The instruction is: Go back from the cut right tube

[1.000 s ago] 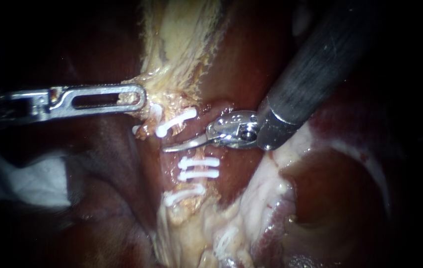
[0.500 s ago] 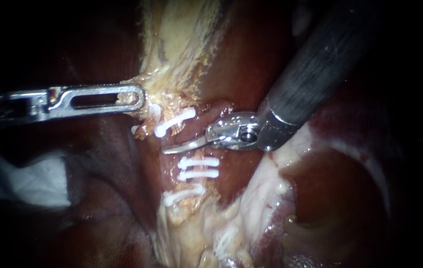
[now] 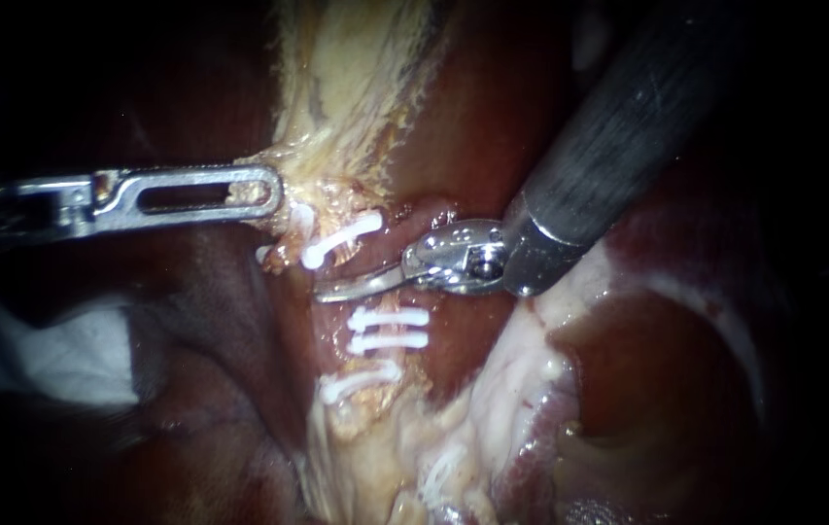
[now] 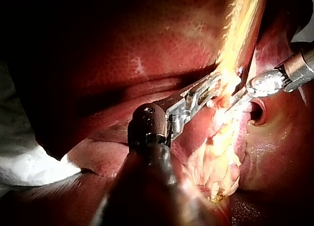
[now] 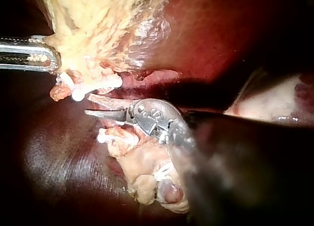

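Note:
A clipped tube runs down the middle of the endoscope view. It carries one white clip above, a pair of clips below, and another clip lower still. My right instrument comes in from the upper right. Its thin curved blades lie across the tube between the upper clip and the pair. In the right wrist view the right instrument's blades stand slightly apart. My left instrument is shut on the yellowish tissue just above the upper clip.
Dark red liver surrounds the site. Pale fatty tissue lies below the right instrument's wrist. White gauze sits at the lower left. The right instrument's thick dark shaft fills the upper right.
Hardly anything differs. The right instrument's blade tips have edged a touch to the left against the clips. The left instrument holds still.

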Controlling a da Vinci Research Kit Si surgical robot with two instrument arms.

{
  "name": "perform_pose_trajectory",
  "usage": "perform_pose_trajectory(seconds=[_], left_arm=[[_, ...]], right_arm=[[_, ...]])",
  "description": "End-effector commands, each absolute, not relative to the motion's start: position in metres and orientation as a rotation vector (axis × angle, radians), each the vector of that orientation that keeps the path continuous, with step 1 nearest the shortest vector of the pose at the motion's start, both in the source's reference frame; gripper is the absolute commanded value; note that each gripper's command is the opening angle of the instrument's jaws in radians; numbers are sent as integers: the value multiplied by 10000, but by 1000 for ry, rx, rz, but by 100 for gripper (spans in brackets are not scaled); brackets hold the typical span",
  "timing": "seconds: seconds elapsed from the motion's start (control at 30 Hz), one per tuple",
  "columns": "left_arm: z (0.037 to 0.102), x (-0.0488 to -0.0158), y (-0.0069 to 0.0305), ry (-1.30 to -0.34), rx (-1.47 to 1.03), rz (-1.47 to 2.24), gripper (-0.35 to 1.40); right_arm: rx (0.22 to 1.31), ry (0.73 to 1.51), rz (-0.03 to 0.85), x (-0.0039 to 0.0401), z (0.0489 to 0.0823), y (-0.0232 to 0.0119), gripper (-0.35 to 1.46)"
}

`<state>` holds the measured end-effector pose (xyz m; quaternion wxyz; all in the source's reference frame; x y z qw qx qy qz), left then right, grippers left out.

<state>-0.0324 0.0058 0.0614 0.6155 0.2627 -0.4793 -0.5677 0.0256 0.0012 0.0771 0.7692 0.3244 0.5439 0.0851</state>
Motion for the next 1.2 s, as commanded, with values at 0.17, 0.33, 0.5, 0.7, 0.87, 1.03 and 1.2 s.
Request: perform_pose_trajectory(seconds=[0.17,0.33,0.5,0.7,0.87,1.03,1.2], left_arm=[[614,-324,58,-1104,606,-1307,-35],[614,-324,58,-1104,606,-1307,-35],[613,-322,57,-1104,606,-1307,-35],[613,-320,57,-1104,607,-1306,-35],[614,-320,58,-1105,611,-1304,-35],[615,-320,58,-1105,611,-1303,-35],[617,-317,58,-1105,609,-1303,-35]], right_arm=[[704,1180,184,256,772,12,64],[704,1180,183,255,772,11,64],[704,1180,182,250,771,10,78],[628,1198,157,225,766,10,119],[516,1215,119,194,753,11,143],[444,1228,65,164,739,11,143],[398,1234,30,128,722,12,143]])
